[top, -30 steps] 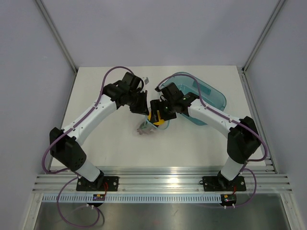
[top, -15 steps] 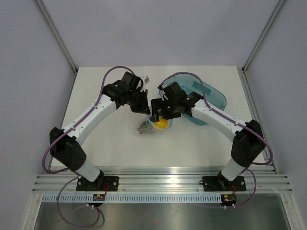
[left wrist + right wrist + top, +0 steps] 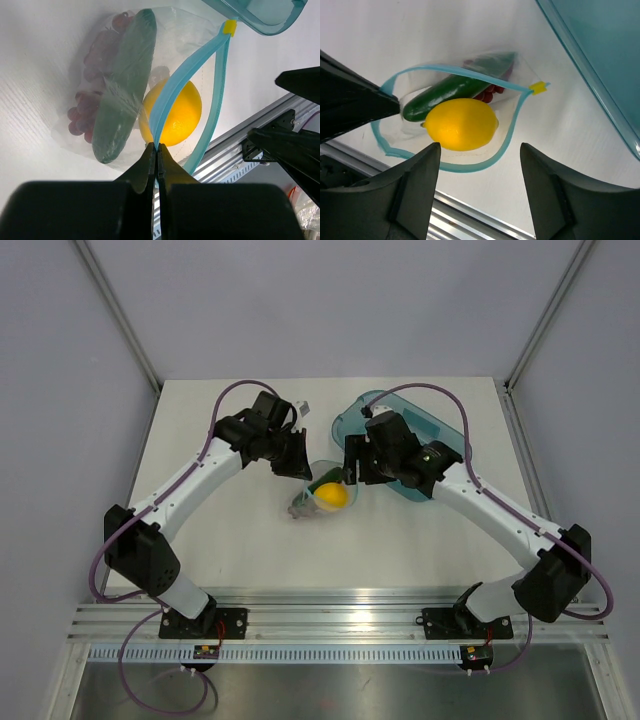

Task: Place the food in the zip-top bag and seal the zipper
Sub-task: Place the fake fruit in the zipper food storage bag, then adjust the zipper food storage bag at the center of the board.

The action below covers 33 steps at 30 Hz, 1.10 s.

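Observation:
The clear zip-top bag (image 3: 308, 502) lies at mid-table with its mouth held open. My left gripper (image 3: 156, 146) is shut on one lip of the light blue zipper (image 3: 190, 70). Inside the bag are the dark green cucumber (image 3: 125, 85) and the red grapes (image 3: 85, 100). The yellow lemon (image 3: 461, 124) rests in the bag's open mouth, inside the zipper loop (image 3: 470, 75). A yellow slider (image 3: 538, 88) sits at the zipper's end. My right gripper (image 3: 479, 147) hovers open just behind the lemon, holding nothing.
A teal translucent tray (image 3: 440, 435) stands right of the bag, under the right arm. Its rim (image 3: 580, 70) comes close to the slider end of the bag. The table's front edge and aluminium rail (image 3: 470, 220) run just below the bag.
My right gripper has let go of the lemon and drawn back to the right toward the tray. The lemon now lies in the bag's mouth. The left gripper has kept its hold.

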Tool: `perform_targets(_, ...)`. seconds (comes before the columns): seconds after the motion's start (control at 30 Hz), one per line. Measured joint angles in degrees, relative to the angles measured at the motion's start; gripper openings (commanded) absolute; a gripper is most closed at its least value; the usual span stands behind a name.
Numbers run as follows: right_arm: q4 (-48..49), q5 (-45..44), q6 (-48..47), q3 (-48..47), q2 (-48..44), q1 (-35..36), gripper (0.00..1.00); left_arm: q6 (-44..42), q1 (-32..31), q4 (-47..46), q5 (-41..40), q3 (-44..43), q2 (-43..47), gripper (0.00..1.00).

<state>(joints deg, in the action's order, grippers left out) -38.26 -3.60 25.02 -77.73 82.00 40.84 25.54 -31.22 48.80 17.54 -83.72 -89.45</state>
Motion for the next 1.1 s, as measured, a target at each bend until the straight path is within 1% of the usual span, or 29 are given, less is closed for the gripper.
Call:
perform_targets(0.13, 2.0, 0.0, 2.5, 6.8, -0.6, -1.4, 0.7, 0.0, 0.1, -0.3, 0.2, 0.3, 0.0, 0.0)
perform_targets(0.23, 3.3, 0.3, 4.6, 11.6, -0.3, -1.9, 0.64, 0.0, 0.2, -0.7, 0.3, 1.1, 0.0, 0.0)
perform_targets(0.27, 3.6, 0.5, 5.3, 12.7, 0.2, -1.9, 0.55, 0.0, 0.2, -0.8, 0.3, 1.4, 0.0, 0.0)
perform_targets(0.3, 4.0, 0.8, 5.6, 13.3, 0.5, -1.9, 0.49, 0.0, 0.2, -0.9, 0.3, 1.6, 0.0, 0.0)
perform_targets(0.33, 4.6, 1.3, 6.1, 13.7, 1.2, -1.9, 0.4, 0.0, 0.2, -0.9, 0.3, 1.7, 0.0, 0.0)
perform_targets(0.37, 5.2, 1.7, 6.4, 13.8, 1.8, -1.9, 0.23, 0.0, 0.2, -0.9, 0.4, 1.9, 0.0, 0.0)
perform_targets(0.4, 5.9, 2.0, 6.6, 13.8, 2.3, -1.9, 0.14, 0.0, 0.2, -1.0, 0.4, 2.0, 0.0, 0.0)
perform_targets(0.47, 7.2, 3.2, 6.7, 13.7, 3.1, -2.0, 0.0, -0.1, 0.2, -1.0, 0.6, 2.1, 0.1, 0.0)
perform_targets(0.57, 7.5, 4.2, 6.4, 12.6, 3.3, -2.0, 0.0, -0.7, 0.2, -0.9, 0.8, 2.1, 0.1, 0.0)
perform_targets(0.7, 7.4, 4.8, 6.2, 8.8, 2.6, -2.0, 0.0, -2.9, 0.2, 0.3, 0.7, 1.6, 0.1, 0.0)
perform_targets(0.8, 7.3, 5.7, 6.3, 6.3, 0.5, -2.0, 0.0, -4.8, 0.2, 2.7, 0.7, -1.0, 0.1, 0.0)
perform_targets(0.9, 7.2, 6.5, 7.0, 4.7, -1.6, -2.0, 0.0, -6.4, 0.2, 3.0, 1.0, -3.8, 0.1, 0.0)
perform_targets(1.0, 7.3, 6.6, 8.4, 4.9, -2.9, -2.0, 0.0, -7.0, 0.2, 2.4, 1.9, -3.9, 0.2, 0.0)
perform_targets(1.1, 8.8, 5.8, 9.4, 7.2, -2.3, -2.0, 0.0, -7.2, 0.2, 1.8, 1.9, -2.8, -0.3, 0.0)
